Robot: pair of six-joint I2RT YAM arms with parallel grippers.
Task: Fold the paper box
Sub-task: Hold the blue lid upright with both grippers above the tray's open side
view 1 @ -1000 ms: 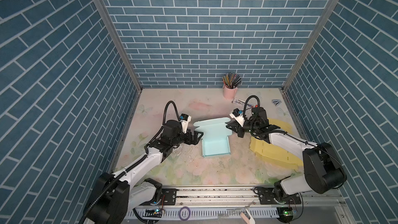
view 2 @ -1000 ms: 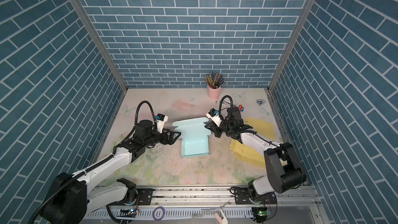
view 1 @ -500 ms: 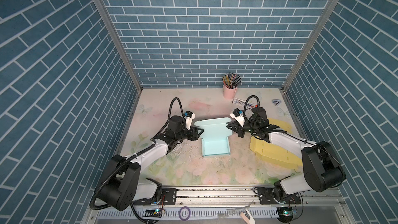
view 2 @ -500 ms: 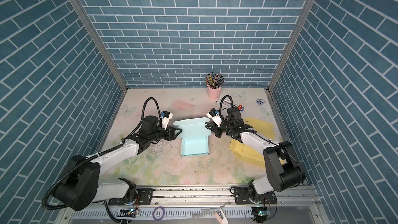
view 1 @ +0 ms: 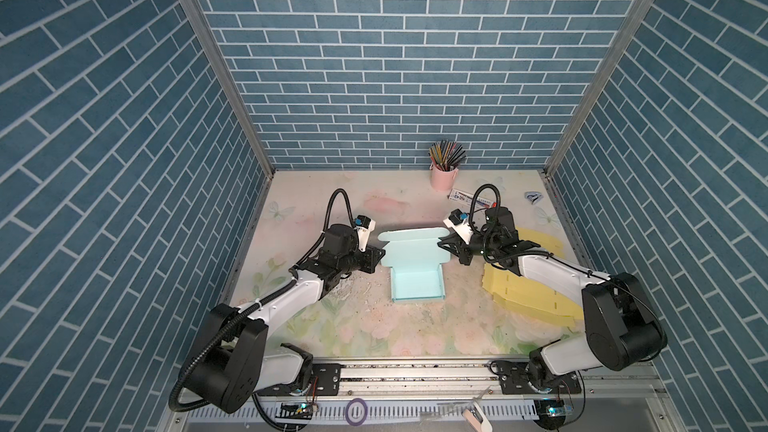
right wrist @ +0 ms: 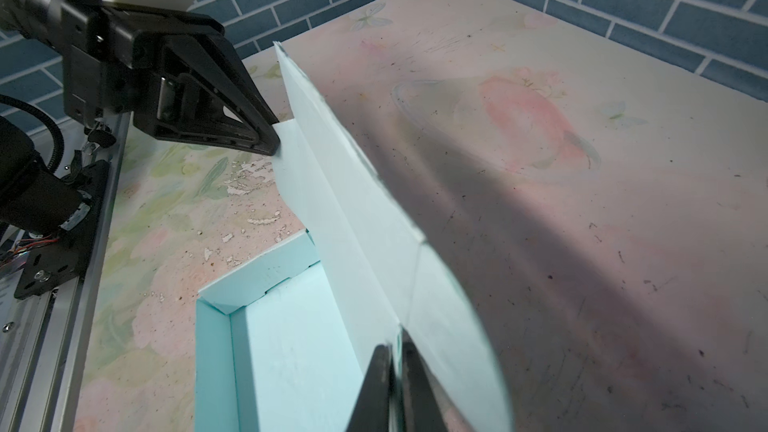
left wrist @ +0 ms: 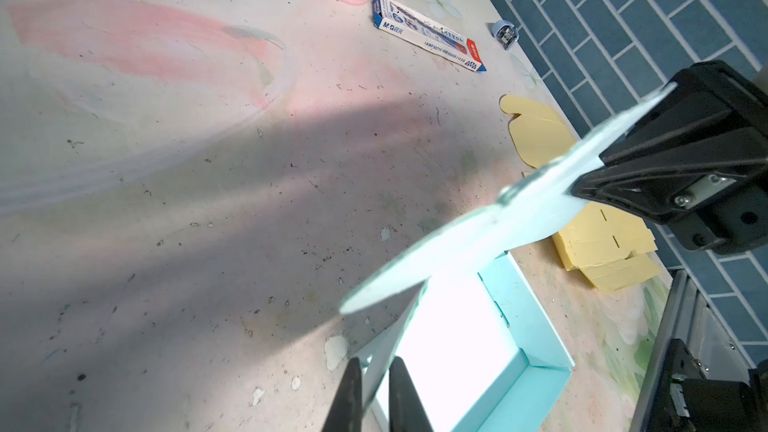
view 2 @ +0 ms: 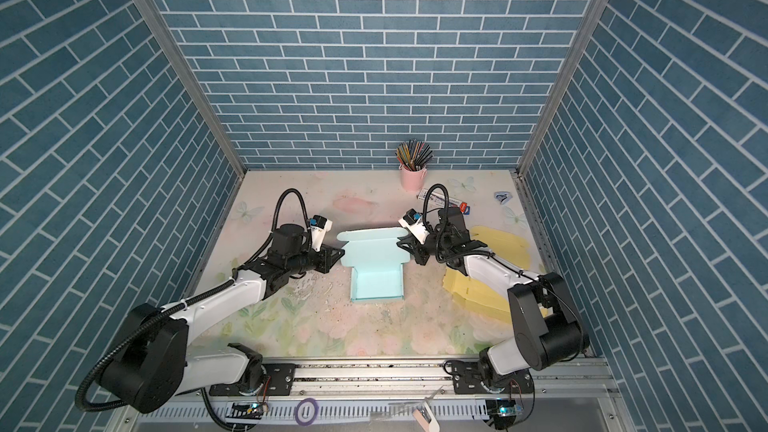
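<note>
Tabletop [view 1: 374, 326] floral, scuffed, flaking — paper box [view 1: 417, 288] mid-surface, blue brick walls [view 1: 399, 76]

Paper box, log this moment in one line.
left fingers: shut on lid | right fingers: shut on lid | paper box: base walls up, lid lifted, not closed

Both arms reach from the near rail toward the middle, held low. The left arm [view 1: 291, 299] stretches far and rightward, and the left gripper [view 1: 380, 258] pinches the left edge of the paper box [view 1: 415, 249] lid. The right arm [view 1: 552, 272] bends leftward, and the right gripper [view 1: 444, 246] is clamped on the lid's right edge.
</note>
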